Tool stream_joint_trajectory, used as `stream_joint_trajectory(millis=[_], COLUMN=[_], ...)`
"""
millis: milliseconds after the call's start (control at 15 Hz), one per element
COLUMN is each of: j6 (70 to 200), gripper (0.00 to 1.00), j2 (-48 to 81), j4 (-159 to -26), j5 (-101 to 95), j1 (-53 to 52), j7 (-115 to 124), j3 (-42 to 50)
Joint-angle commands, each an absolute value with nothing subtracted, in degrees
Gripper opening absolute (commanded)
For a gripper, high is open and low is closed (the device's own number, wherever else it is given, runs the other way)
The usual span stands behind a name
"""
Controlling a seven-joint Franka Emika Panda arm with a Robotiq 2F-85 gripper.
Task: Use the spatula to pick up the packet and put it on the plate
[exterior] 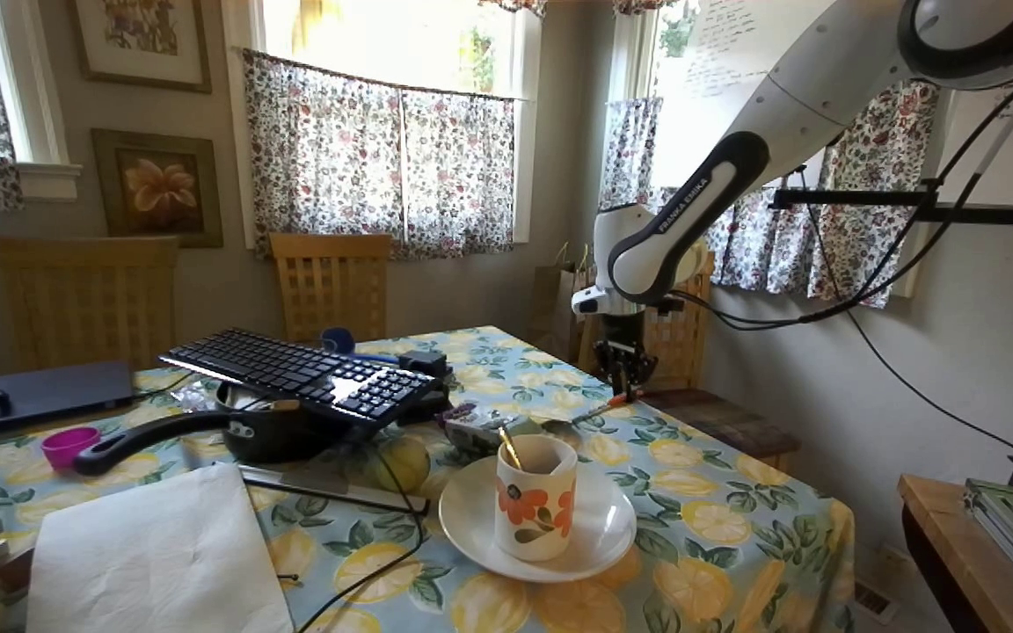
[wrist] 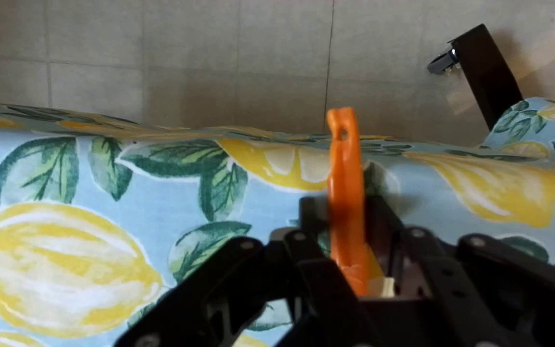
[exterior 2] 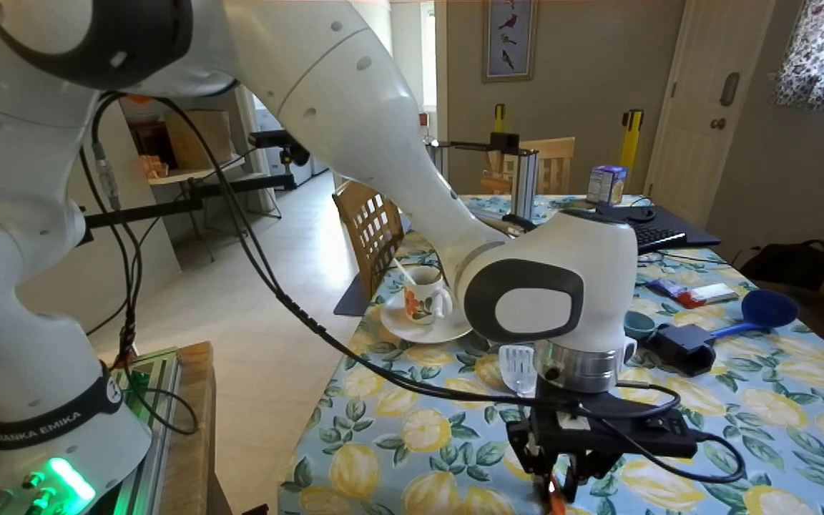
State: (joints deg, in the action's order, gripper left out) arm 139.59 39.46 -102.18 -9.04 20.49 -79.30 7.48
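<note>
There's a big table (exterior: 717,563) under a blue lemon-print cloth, with a white jointed robot arm (exterior 2: 355,93) reaching over it. A tilted black keyboard (exterior: 295,371) covers much of a black long-handled pot (exterior: 269,441), well in from the edge by the robot base (exterior 2: 54,343), so I can't tell what's in there. Close to that edge sits a plain round white plate (exterior: 601,532). The black two-fingered gripper (wrist: 343,206) is down by the neighbouring edge, closing around the orange handle of a slotted spatula (wrist: 346,193). A white orange-flowered cup (exterior: 535,505) stands on the plate — thin golden stick (exterior: 509,447) poking out. The flat silvery-grey packet (exterior: 482,431) lies near the plate, farther in from the base-side edge. A small pink cup (exterior: 69,448) and a small teal cup (exterior 2: 639,325) each show in just a single exterior view, insides unclear. Blade slots only show in an exterior view — the handle's hole only in the wrist view.
</note>
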Motion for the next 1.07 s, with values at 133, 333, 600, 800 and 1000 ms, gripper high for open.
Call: stream_joint_trajectory(millis=[133,333,600,800,1000], j6=[138.6,138.2,144.8,151.0,152.6], gripper=[0.05,0.05,0.05,0.05,0.05], j2=[40.5,39.5,34.4,30.8,29.7], j4=[-101.1,-101.8,-106.4,-110.1,-111.1], j5=[-8.3,-9.1,-15.5,-26.0,-39.7], j1=[21.5,21.0,18.3,13.5,7.1], j7=[-77.8,-76.4,-71.9,-63.9,-52.2], j3=[6.8,7.4,12.5,19.0,26.0])
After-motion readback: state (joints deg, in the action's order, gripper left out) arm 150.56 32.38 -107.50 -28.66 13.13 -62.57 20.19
